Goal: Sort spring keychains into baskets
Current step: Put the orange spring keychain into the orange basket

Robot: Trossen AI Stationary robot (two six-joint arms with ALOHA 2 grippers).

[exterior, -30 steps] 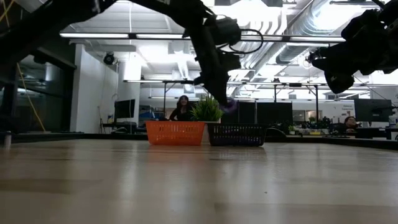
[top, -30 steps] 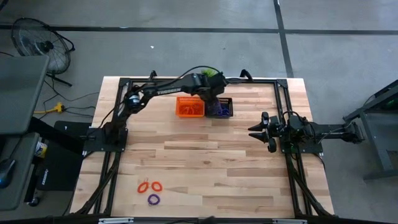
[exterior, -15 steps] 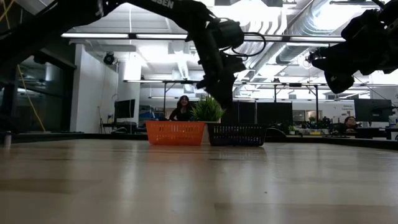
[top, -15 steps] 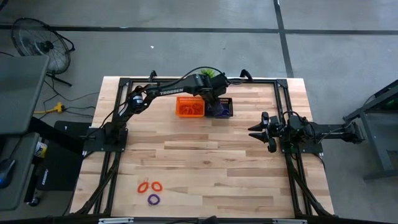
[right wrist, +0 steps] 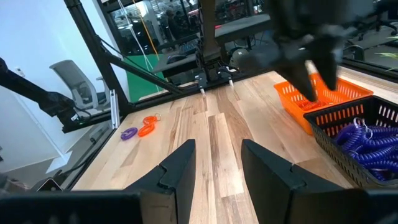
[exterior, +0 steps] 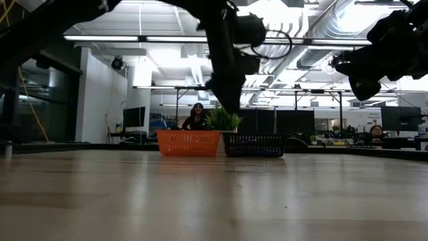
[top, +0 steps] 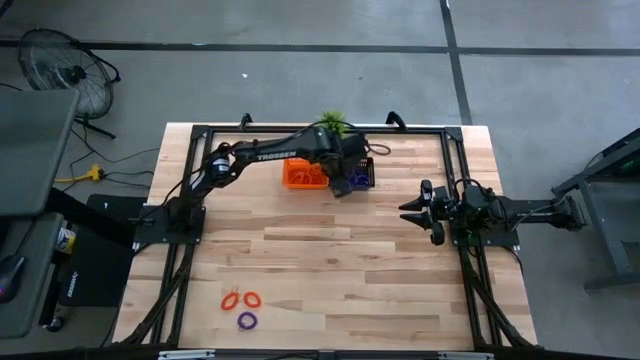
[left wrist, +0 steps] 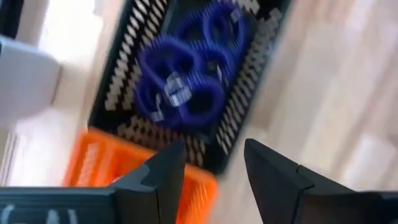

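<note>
An orange basket (top: 303,177) and a black basket (top: 362,176) stand side by side at the table's far middle. Several purple spring keychains (left wrist: 186,74) lie in the black basket. My left gripper (left wrist: 212,149) hovers open above the near edge where the two baskets meet, with nothing between its fingers. Two orange-red keychains (top: 239,299) and one purple keychain (top: 247,321) lie loose on the table near its front left. At the table's right side my right gripper (right wrist: 217,149) hangs above the wood, open and holding nothing.
A small green plant (top: 335,122) stands just behind the baskets. Dark frame rails (top: 180,290) run along the table's left, right and far sides. Bare wood (top: 330,270) lies between the baskets and the loose keychains. A person (exterior: 196,115) sits in the room beyond.
My left gripper has opened above the black basket and let go of a purple keychain, which no longer shows at its fingertips. It has then drawn back a little toward the table's near edge and the orange basket, sinking slightly.
</note>
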